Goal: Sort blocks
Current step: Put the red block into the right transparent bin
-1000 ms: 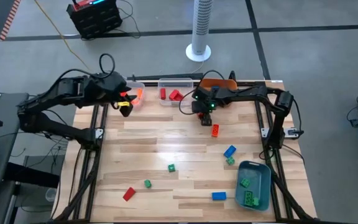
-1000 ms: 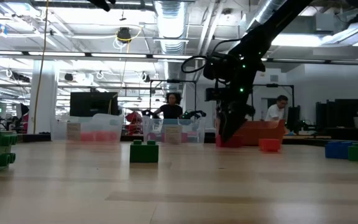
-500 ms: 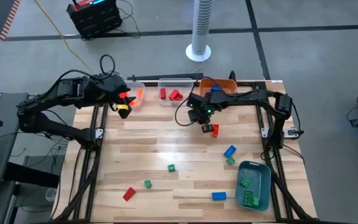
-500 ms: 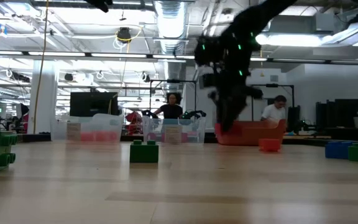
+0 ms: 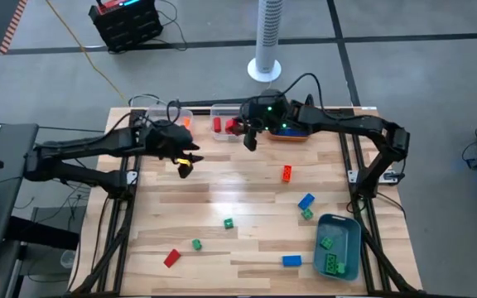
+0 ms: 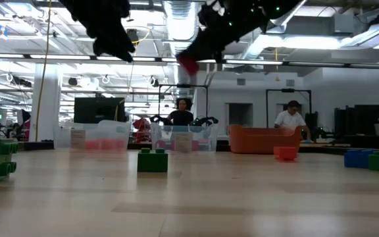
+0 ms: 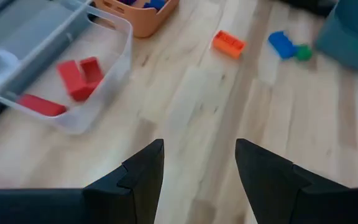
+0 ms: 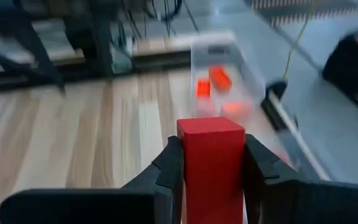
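Note:
My right gripper (image 5: 248, 139) hangs high over the table's far middle, in front of the clear bins, shut on a red block (image 8: 211, 155), which also shows in the low view (image 6: 188, 64). My left gripper (image 5: 185, 162) hovers open and empty (image 7: 197, 168) over the far left of the table. Loose blocks lie flat on the wood: an orange one (image 5: 287, 173), a blue one (image 5: 305, 200), green ones (image 5: 228, 223) (image 5: 195, 244), a red one (image 5: 171, 258) and another blue one (image 5: 291, 261). My right gripper pinches the red block between its two fingers, one on each of two opposite sides (image 8: 183, 168). The fingers come from the table's right, slanting a little downward. The block stands upright between them, lifted well clear of the table.
Along the far edge stand a clear bin with orange blocks (image 5: 180, 116), a clear bin with red blocks (image 5: 234, 110) and an orange bin (image 5: 292, 132) partly under the right arm. A blue-grey bin (image 5: 338, 244) with green blocks sits near right.
My right gripper has shut on the red block beside the orange one, lifted it clear of the table and carried it up toward the far edge and the clear bins, tipping nearer to level. My left gripper has come down and toward the table's near right, away from the left clear bin.

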